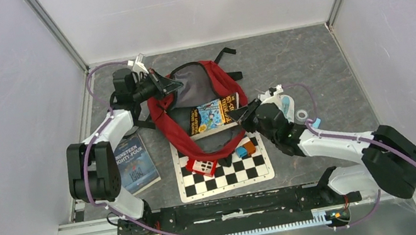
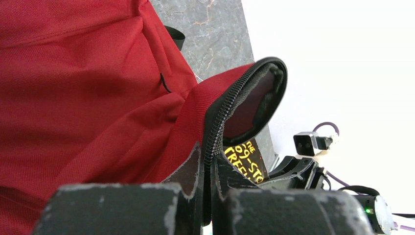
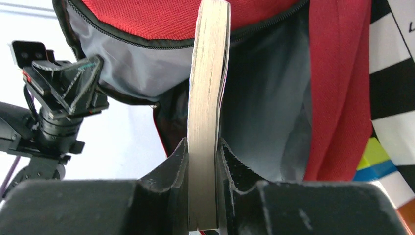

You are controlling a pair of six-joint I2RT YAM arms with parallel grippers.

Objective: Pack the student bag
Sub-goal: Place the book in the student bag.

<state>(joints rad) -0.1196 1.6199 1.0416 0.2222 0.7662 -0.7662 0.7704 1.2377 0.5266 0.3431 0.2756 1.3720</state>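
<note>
A blue paperback titled Nineteen Eighty-Four [image 1: 136, 162] lies flat at the left of the grey worktop [image 1: 311, 62], beside the left arm. Further in, the left gripper [image 1: 169, 84] is closed on the zippered rim of the student bag [image 1: 183, 136]. The left wrist view shows the black zipper edge pinched between the closed jaws of the gripper [image 2: 208, 171], with the red fabric lifted into an arch.

The student bag lies in the middle of the worktop. Its mouth gapes toward the arms and shows grey lining. Its near edge overlaps a black-and-white chessboard [image 1: 228, 175], which carries a small red box [image 1: 201, 166], a blue block [image 1: 241, 150] and an orange block [image 1: 250, 146].

A colourful paperback [image 1: 213, 115] rests across the bag's opening. The right gripper [image 1: 246, 113] clamps it by its right-hand edge. In the right wrist view its page edge [image 3: 208, 98] stands between the jaws of the gripper [image 3: 203, 166].
</note>
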